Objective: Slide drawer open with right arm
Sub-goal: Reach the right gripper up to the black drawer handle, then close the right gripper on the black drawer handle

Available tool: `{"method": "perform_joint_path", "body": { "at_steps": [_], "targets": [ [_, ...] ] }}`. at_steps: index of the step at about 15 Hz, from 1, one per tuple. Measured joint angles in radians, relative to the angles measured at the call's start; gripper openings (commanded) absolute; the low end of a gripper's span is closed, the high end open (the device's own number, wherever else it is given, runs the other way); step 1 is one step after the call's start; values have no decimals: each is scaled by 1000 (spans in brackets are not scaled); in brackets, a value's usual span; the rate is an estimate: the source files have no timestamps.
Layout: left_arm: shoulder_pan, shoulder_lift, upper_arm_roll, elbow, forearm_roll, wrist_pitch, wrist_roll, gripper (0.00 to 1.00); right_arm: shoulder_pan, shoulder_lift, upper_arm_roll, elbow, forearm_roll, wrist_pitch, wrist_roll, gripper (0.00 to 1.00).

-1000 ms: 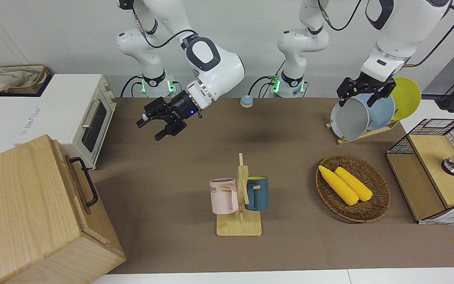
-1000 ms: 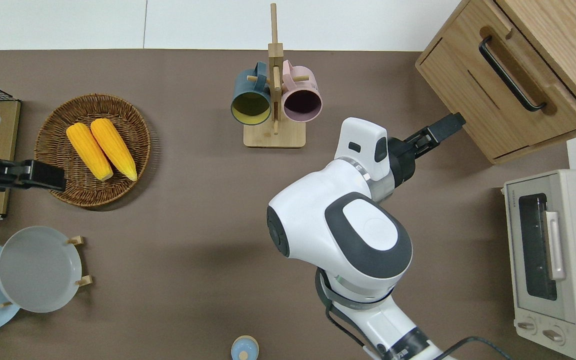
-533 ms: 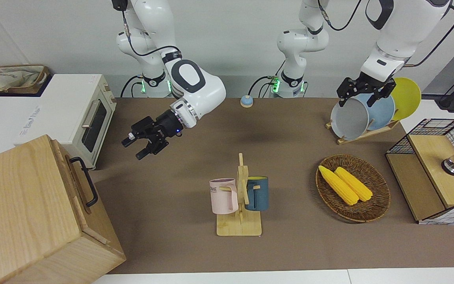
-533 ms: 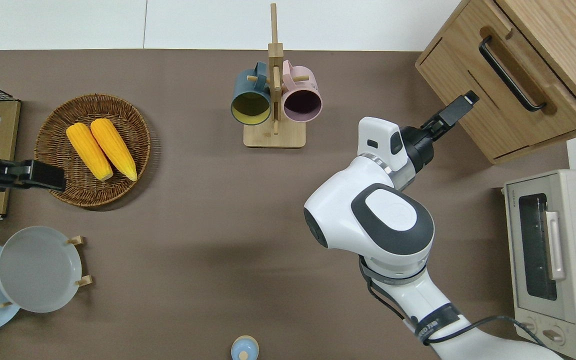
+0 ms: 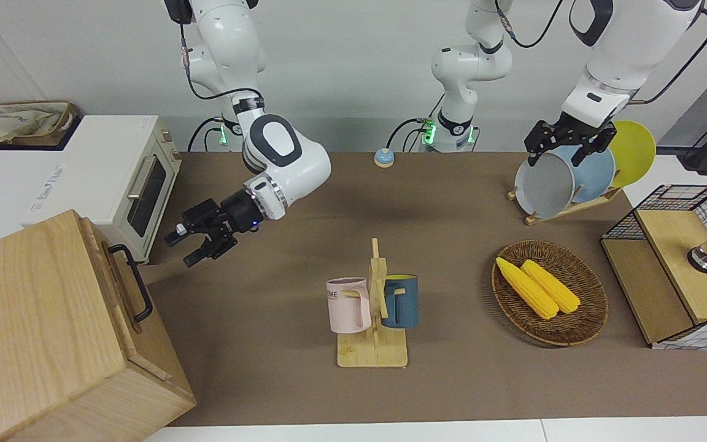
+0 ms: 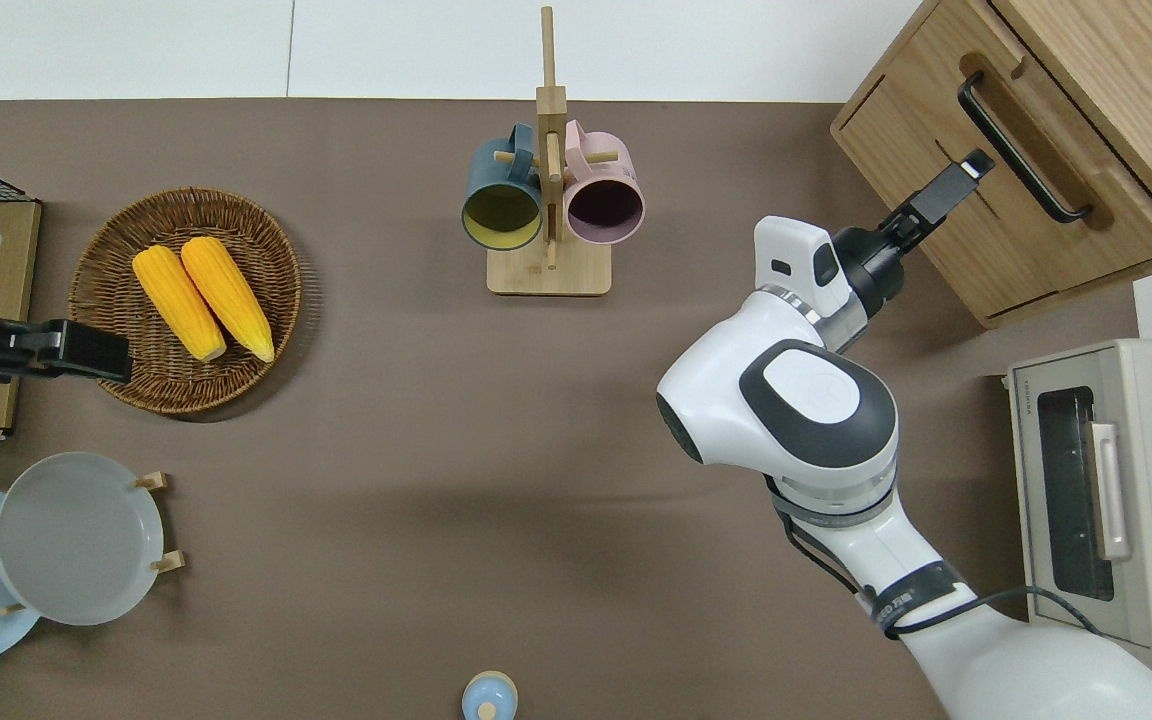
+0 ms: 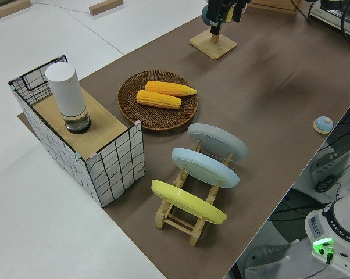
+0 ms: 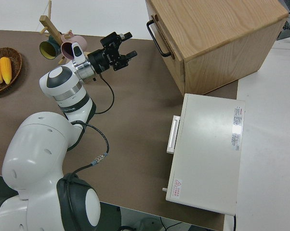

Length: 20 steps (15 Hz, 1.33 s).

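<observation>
1. Right now my right gripper [image 5: 189,245] hangs in the air with its fingers apart and nothing between them, pointing toward the cabinet [image 5: 40,319] that sits at the table corner on my right arm's end, at the edge farthest from me.

2. Its drawer [image 6: 1011,175] is shut, its front flush with the cabinet face, and that face is turned on a slant toward the middle of the table [image 5: 280,380] rather than square to any edge.

3. Across the drawer front runs the black handle [image 6: 1021,148]. Its long axis lies level along the front, so from overhead it reads as a slanted line, one end toward the table's farthest edge and the other toward the toaster oven [image 6: 1106,500].

4. From overhead my fingertips sit over the drawer front, just beside the handle's end nearest the farthest edge, not yet around the bar. The front view shows a clear gap between gripper and handle.

5. So I judge the handle lies ahead along the line my fingers already point. To close on it, one finger must go above the bar and one below.

6. Only my right arm [image 6: 816,420] is near; the left gripper [image 5: 568,140] is parked, and its fingers are parted.
</observation>
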Motion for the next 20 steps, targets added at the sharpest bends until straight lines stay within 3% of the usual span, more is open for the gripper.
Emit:
{"method": "perform_joint_path", "body": {
  "at_steps": [11, 13, 15, 18, 20],
  "targets": [
    [0, 0, 0, 0, 0, 0, 0, 993, -111, 29, -6, 1, -122, 109, 71, 971],
    [0, 0, 0, 0, 0, 0, 0, 993, -132, 31, -7, 1, -144, 136, 82, 921],
    [0, 0, 0, 0, 0, 0, 0, 993, -144, 34, -7, 1, -156, 152, 86, 762],
    [0, 0, 0, 0, 0, 0, 0, 993, -147, 36, -6, 2, -159, 153, 88, 305],
    [0, 0, 0, 0, 0, 0, 0, 993, -147, 37, -5, 3, -159, 153, 88, 74]
  ]
}}
